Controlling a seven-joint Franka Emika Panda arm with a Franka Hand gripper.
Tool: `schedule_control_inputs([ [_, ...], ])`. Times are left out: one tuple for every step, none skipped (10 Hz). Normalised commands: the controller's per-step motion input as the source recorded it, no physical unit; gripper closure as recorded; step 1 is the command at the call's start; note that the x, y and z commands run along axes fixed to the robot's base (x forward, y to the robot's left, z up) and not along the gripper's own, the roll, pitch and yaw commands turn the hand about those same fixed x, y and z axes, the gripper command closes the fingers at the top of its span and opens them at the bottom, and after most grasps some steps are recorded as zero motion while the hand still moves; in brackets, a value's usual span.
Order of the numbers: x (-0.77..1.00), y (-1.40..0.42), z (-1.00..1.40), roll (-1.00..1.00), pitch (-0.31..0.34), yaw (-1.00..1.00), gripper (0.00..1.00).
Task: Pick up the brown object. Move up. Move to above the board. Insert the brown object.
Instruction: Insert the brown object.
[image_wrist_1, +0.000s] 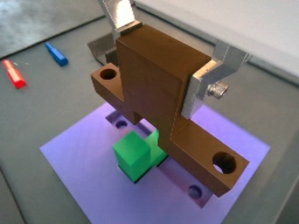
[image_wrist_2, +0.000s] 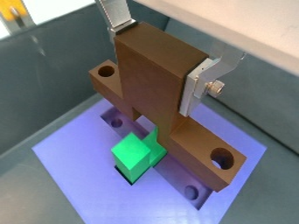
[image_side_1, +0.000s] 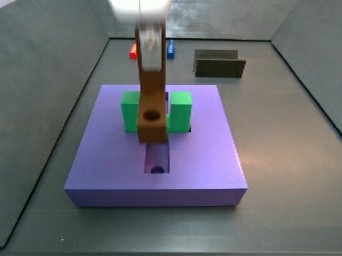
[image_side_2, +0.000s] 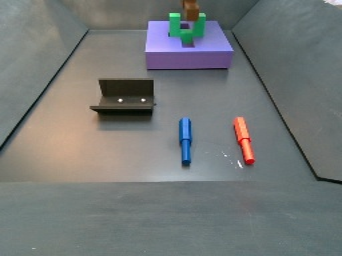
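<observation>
My gripper (image_wrist_1: 163, 54) is shut on the brown object (image_wrist_1: 158, 83), and both wrist views show a silver finger on each side of its upright part (image_wrist_2: 152, 87). A crossbar at its lower end has a round hole at each end. The piece hangs over the purple board (image_wrist_1: 76, 153), along the central groove and beside the green U-shaped block (image_wrist_1: 138, 156). In a side view the brown object (image_side_1: 151, 95) is held above the green block's arms (image_side_1: 131, 112), well clear of the groove (image_side_1: 158, 160). It does not touch the board. Another side view shows it (image_side_2: 191, 12) far off over the board (image_side_2: 187, 52).
The dark fixture (image_side_2: 124, 97) stands on the grey floor away from the board, also in a side view (image_side_1: 219, 65). A blue peg (image_side_2: 186, 140) and a red peg (image_side_2: 245, 140) lie on the floor. Grey walls enclose the floor.
</observation>
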Motion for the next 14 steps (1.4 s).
schedule_control_inputs([
  [0.08, 0.0, -0.43, 0.07, 0.09, -0.13, 1.0],
  [0.12, 0.0, -0.35, 0.06, 0.083, -0.09, 1.0],
  [0.19, 0.0, -0.36, 0.06, 0.077, -0.03, 1.0],
  [0.16, 0.02, -0.41, 0.05, 0.067, -0.03, 1.0],
  [0.13, 0.0, -0.47, 0.03, 0.053, -0.01, 1.0],
  [0.12, 0.0, -0.52, 0.03, 0.047, -0.01, 1.0],
  [0.07, 0.01, -0.55, 0.04, 0.05, 0.0, 1.0],
  [0.04, 0.03, -0.55, 0.02, 0.05, 0.0, 1.0],
  [0.09, 0.15, -0.55, 0.01, 0.059, -0.02, 1.0],
  [0.1, 0.13, -0.55, 0.0, 0.036, 0.0, 1.0],
  [0.05, 0.01, -0.63, 0.0, 0.0, 0.0, 1.0],
  [0.0, 0.0, -0.63, 0.0, 0.0, 0.0, 1.0],
  [0.0, 0.0, 0.0, 0.02, 0.0, 0.0, 1.0],
  [0.0, 0.0, 0.0, 0.0, 0.0, 0.0, 1.0],
])
